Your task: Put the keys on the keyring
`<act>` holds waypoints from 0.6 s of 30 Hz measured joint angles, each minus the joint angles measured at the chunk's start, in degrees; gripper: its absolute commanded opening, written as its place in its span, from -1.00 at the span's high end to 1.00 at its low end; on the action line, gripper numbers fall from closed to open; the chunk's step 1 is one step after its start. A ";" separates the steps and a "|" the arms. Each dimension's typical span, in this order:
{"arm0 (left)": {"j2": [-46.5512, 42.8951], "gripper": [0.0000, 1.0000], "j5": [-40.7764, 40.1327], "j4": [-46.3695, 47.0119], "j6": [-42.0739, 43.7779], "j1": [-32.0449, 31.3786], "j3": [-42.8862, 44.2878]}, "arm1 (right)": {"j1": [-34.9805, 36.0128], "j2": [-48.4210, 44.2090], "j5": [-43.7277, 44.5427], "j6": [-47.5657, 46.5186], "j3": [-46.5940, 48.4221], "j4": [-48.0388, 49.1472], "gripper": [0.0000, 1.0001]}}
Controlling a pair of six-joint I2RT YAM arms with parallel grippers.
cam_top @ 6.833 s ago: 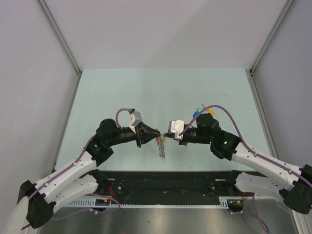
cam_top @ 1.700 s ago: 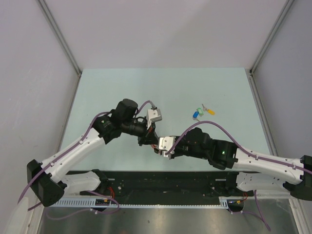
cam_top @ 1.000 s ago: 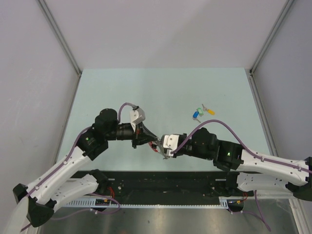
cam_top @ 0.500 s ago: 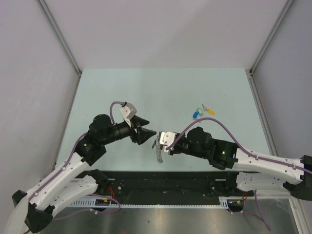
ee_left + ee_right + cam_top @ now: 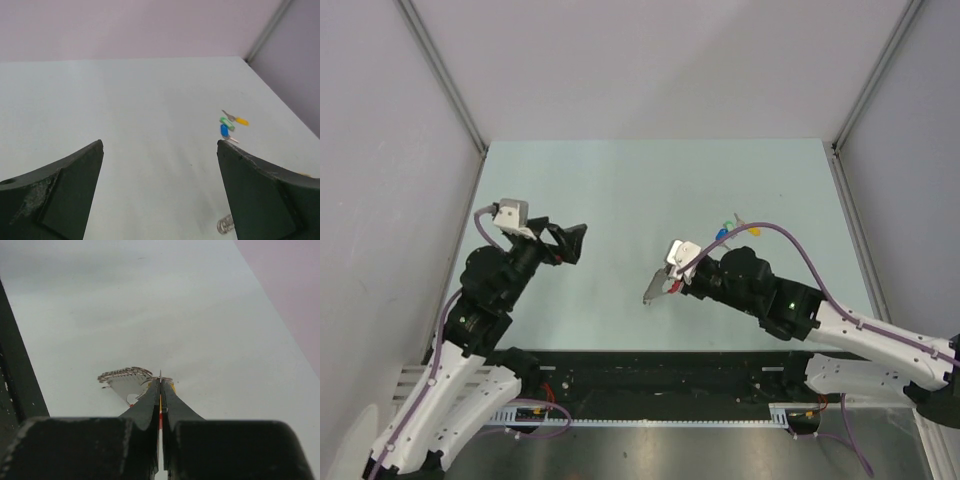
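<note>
Over the left of the pale green table (image 5: 620, 180), the left gripper (image 5: 565, 242) hangs with its fingers spread wide, holding nothing. Near the centre, the right gripper (image 5: 663, 286) is pressed together on the red keyring (image 5: 160, 419), whose grey chain (image 5: 651, 291) trails toward the near left. Three keys (image 5: 732, 230), yellow, green and blue, lie clustered on the table right of centre, just beyond the right gripper.

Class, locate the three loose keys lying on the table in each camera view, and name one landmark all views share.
Top external: loose keys right of centre, by the right arm's cable.
Left wrist: loose keys right of centre, mid-height.
Right wrist: not in view.
Shared landmark: the pale green table.
</note>
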 measured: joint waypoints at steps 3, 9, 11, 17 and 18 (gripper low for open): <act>-1.09 -1.00 0.33 -0.57 -2.54 6.27 -2.64 | -2.14 0.31 0.15 1.84 0.00 -0.22 1.00; -1.44 -1.00 2.91 -4.55 -4.46 13.86 -6.51 | -7.19 7.34 0.33 4.24 1.73 0.48 1.00; -2.01 -1.00 2.89 -5.25 -4.39 13.86 -6.54 | -9.31 11.13 -0.17 5.05 3.13 1.70 1.00; -5.07 -1.00 0.13 -6.88 -3.89 13.86 -6.54 | -15.67 23.26 -0.44 6.58 9.05 9.79 1.00; -5.60 -1.00 -0.31 -7.06 -3.87 13.88 -6.54 | -16.68 25.03 -0.50 6.84 9.84 11.61 1.00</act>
